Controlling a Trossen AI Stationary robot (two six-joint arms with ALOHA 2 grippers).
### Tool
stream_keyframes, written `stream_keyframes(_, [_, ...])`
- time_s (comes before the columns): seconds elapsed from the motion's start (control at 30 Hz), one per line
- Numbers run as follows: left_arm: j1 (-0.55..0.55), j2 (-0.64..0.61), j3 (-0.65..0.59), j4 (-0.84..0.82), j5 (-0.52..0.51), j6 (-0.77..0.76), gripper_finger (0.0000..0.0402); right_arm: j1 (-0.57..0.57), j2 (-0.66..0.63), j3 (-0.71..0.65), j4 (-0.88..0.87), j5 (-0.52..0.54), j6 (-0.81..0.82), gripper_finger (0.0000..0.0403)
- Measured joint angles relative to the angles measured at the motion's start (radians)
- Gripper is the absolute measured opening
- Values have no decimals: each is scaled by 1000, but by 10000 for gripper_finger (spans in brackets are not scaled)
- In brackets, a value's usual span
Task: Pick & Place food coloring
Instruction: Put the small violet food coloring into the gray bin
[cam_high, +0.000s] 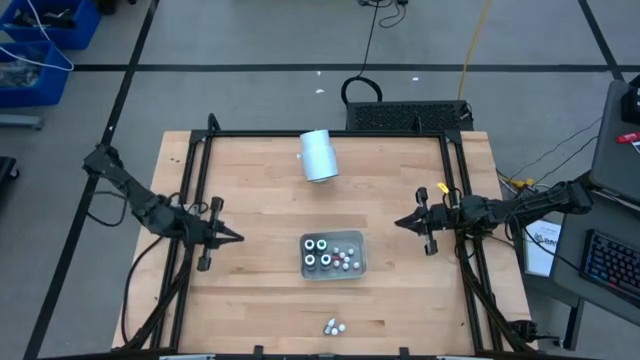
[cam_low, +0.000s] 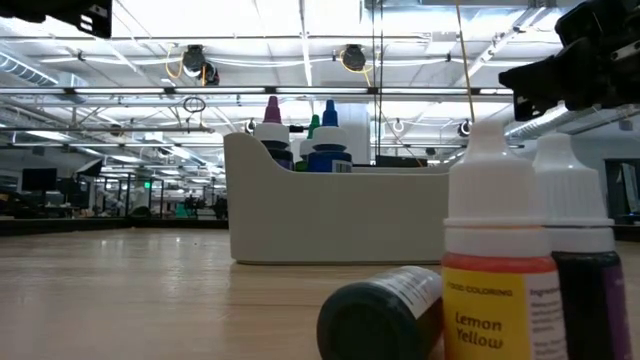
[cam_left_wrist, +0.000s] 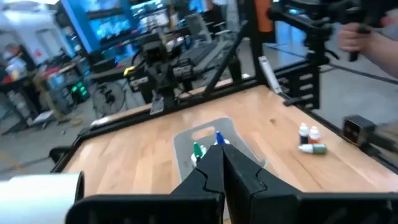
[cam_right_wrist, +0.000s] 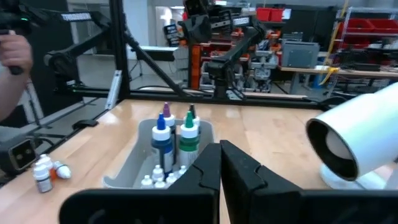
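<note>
The wooden bench (cam_high: 250, 190) carries everything here, with a black frame running along its edges. At its far middle lies a big pale cylinder (cam_high: 319, 155), tipped on its side with its open mouth toward the front edge. Near the bench's centre sits a grey rectangular tray (cam_high: 357, 268), holding most of the food coloring (cam_high: 322, 253): several taller bottles with coloured tips stand upright in it, and small white-capped ones crowd beside them. Three more little bottles (cam_high: 334, 326) rest on the bare wood near the front edge, well apart from the tray; in the low view two of these stand upright, one labelled lemon yellow, and a dark one lies on its side just beside them. The left claw (cam_high: 236, 238) hangs over the bench to the tray's left, clenched and holding nothing. The right claw (cam_high: 400, 222) hangs on the tray's right, also clenched and empty, pointing at the tray.
</note>
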Motion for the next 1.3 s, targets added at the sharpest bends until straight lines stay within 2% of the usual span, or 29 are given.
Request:
stream_keyframes(0.13, [38, -91, -38, -44, 20, 41, 1, 0, 0, 0, 0, -6, 13, 0])
stream_keyframes(0.37, [182, -232, -85, -81, 164, 54, 1, 10, 32, 0, 59, -55, 32, 0])
stream_keyframes(0.53, [229, -295, -125, -80, 194, 18, 1, 64, 134, 15, 112, -58, 27, 0])
stream_keyframes(0.7, [248, -313, -157, -72, 195, -108, 7, 149, 303, 101, 81, -54, 56, 0])
stream_keyframes(0.9, [249, -313, -178, -72, 199, -126, 23, 296, 637, 407, -135, 27, 122, 0])
stream_keyframes(1.07, [249, -313, -178, -74, 148, -103, 25, 381, 981, 766, -398, 23, 236, 0])
stream_keyframes(1.17, [249, -301, -178, -90, 90, -137, 25, 422, 1176, 980, -545, 21, 243, 2])
stream_keyframes(1.3, [249, -279, -178, -101, 93, -142, 25, 460, 1381, 1214, -641, 20, 216, 30])
